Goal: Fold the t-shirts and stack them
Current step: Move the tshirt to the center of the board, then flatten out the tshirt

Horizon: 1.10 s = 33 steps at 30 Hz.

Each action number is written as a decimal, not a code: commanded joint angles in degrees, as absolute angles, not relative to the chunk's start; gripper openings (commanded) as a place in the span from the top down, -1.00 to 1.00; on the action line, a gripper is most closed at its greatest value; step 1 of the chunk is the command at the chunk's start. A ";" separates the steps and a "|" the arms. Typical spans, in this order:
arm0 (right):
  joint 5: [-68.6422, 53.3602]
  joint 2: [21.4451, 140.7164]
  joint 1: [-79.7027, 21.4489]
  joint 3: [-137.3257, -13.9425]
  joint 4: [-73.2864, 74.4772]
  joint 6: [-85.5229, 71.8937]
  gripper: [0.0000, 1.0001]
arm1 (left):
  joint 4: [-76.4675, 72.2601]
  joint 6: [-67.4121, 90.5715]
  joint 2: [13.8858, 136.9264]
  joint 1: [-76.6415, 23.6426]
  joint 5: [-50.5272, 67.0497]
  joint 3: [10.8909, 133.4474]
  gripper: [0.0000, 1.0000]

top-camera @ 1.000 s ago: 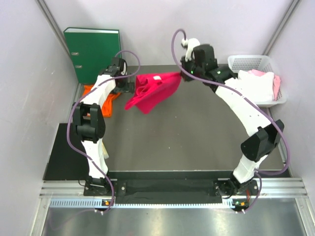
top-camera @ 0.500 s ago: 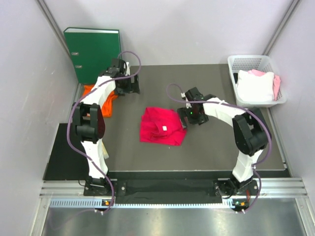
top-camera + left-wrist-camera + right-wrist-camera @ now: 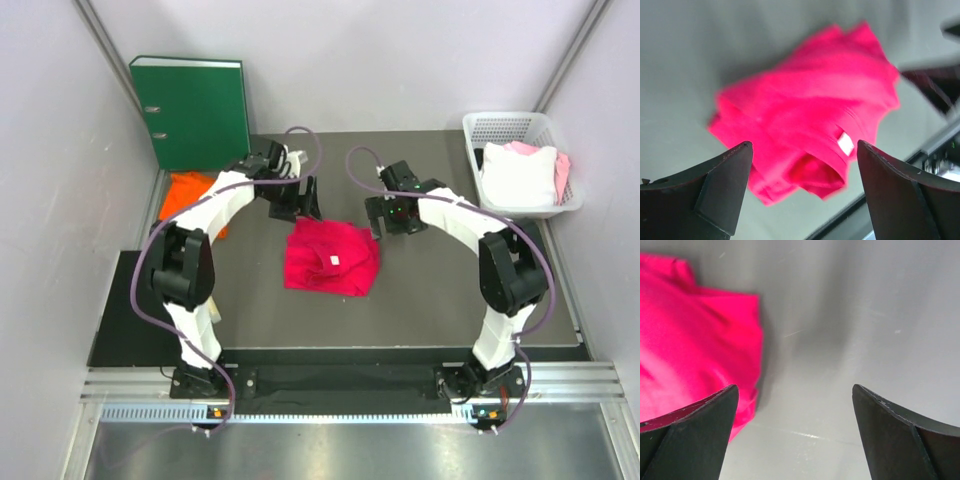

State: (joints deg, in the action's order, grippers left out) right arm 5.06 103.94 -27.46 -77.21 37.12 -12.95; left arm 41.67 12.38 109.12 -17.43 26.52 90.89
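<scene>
The crimson-pink t-shirt lies bunched in a rough square at the table's middle, its white neck label facing up. My left gripper hovers open over the shirt's far left corner. In the left wrist view the pink t-shirt and its label show between the spread fingers of the left gripper. My right gripper is open just right of the shirt's far right corner. In the right wrist view only bare table lies between the fingers of the right gripper, with the pink t-shirt at the left. The orange t-shirt lies flat at the far left.
A green ring binder stands upright at the back left. A white basket at the back right holds white and pale pink cloth. A black mat lies at the table's left front.
The pink t-shirt, held up at the back a second ago, now lies on the table's middle. My right gripper opened and let it go. My left gripper swung right, away from the orange t-shirt.
</scene>
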 commanded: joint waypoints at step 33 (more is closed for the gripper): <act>4.92 101.16 -14.59 -78.85 33.40 -17.40 -0.89 | 54.40 8.61 109.18 -30.06 18.58 93.77 1.00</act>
